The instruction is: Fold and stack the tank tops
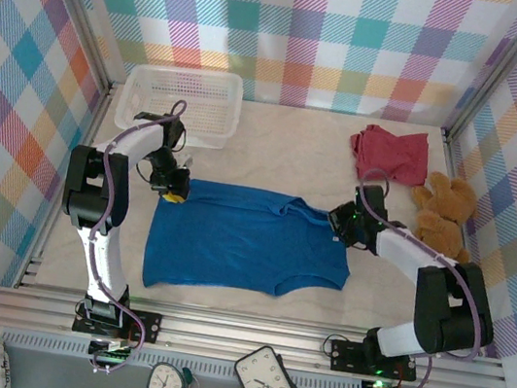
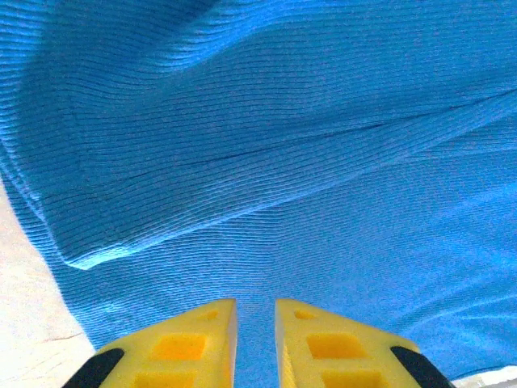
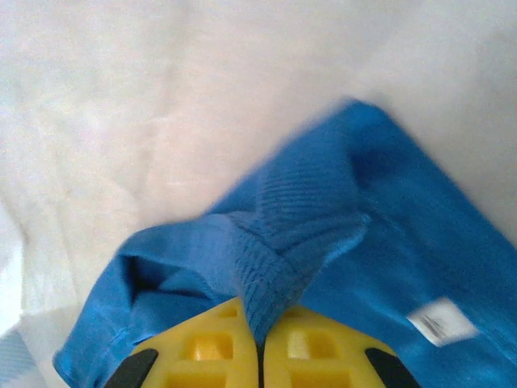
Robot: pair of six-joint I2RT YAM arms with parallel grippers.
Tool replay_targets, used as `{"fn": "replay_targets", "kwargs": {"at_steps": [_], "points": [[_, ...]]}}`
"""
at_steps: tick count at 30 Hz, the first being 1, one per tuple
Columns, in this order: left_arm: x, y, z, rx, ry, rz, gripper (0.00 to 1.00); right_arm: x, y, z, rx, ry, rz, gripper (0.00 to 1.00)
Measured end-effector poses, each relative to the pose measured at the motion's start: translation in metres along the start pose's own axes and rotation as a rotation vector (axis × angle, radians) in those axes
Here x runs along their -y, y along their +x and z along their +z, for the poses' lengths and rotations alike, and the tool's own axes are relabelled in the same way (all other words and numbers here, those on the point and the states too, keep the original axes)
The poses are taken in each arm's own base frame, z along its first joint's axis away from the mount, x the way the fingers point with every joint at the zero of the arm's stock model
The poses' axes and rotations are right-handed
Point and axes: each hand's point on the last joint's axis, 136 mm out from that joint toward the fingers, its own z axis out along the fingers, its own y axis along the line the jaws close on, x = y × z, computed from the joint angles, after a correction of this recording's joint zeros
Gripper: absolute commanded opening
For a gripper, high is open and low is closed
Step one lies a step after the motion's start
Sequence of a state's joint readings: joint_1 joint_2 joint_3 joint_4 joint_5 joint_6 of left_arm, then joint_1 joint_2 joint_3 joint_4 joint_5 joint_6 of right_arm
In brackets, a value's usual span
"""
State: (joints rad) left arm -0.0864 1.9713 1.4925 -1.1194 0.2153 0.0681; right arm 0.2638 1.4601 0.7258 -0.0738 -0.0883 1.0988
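**Only the right gripper clamped on the blue top's far edge**

The right gripper (image 3: 260, 343) has its yellow fingers pressed together on a bunched strap of the blue tank top (image 1: 241, 241), and ribbed cloth rises out of the pinch. Its arm lies low, reaching in from the right, just beside the teddy bear (image 1: 445, 212). The left gripper (image 2: 254, 327) is open to a narrow gap with nothing caught in it, at the far left corner. That arm arches up and over from its base. The blue tank top lies spread across the middle of the table (image 1: 287, 139) between the two. A dark red tank top (image 1: 393, 154) sits crumpled at the far right, and a white mesh basket (image 1: 187, 72) stands far left.
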Motion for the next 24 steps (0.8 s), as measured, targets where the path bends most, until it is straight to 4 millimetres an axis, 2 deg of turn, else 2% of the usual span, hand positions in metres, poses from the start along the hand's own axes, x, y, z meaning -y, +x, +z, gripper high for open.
{"fn": "replay_targets", "kwargs": {"at_steps": [4, 7, 10, 14, 18, 21, 24], "points": [[-0.005, 0.000, 0.003, -0.006, -0.027, -0.002, 0.18, -0.029, -0.013, -0.007, 0.039, -0.059, -0.298, 0.02], [-0.009, 0.000, 0.006, -0.017, -0.043, -0.004, 0.17, -0.029, -0.013, -0.005, 0.041, -0.053, -0.509, 0.02], [-0.011, 0.000, 0.009, -0.027, -0.056, -0.006, 0.15, -0.021, -0.013, 0.002, 0.024, -0.034, -0.637, 0.02], [-0.016, 0.001, 0.014, -0.043, -0.078, -0.009, 0.13, -0.005, -0.010, 0.009, 0.001, -0.016, -0.681, 0.03], [-0.024, 0.002, 0.017, -0.054, -0.115, -0.010, 0.11, 0.022, -0.010, 0.014, -0.021, 0.032, -0.632, 0.05], [-0.031, 0.001, 0.017, -0.056, -0.139, -0.019, 0.10, 0.041, -0.016, 0.014, -0.018, 0.065, -0.561, 0.15], [-0.039, 0.002, 0.020, -0.068, -0.164, -0.029, 0.10, 0.049, -0.023, 0.012, -0.011, 0.083, -0.491, 0.25]]}}
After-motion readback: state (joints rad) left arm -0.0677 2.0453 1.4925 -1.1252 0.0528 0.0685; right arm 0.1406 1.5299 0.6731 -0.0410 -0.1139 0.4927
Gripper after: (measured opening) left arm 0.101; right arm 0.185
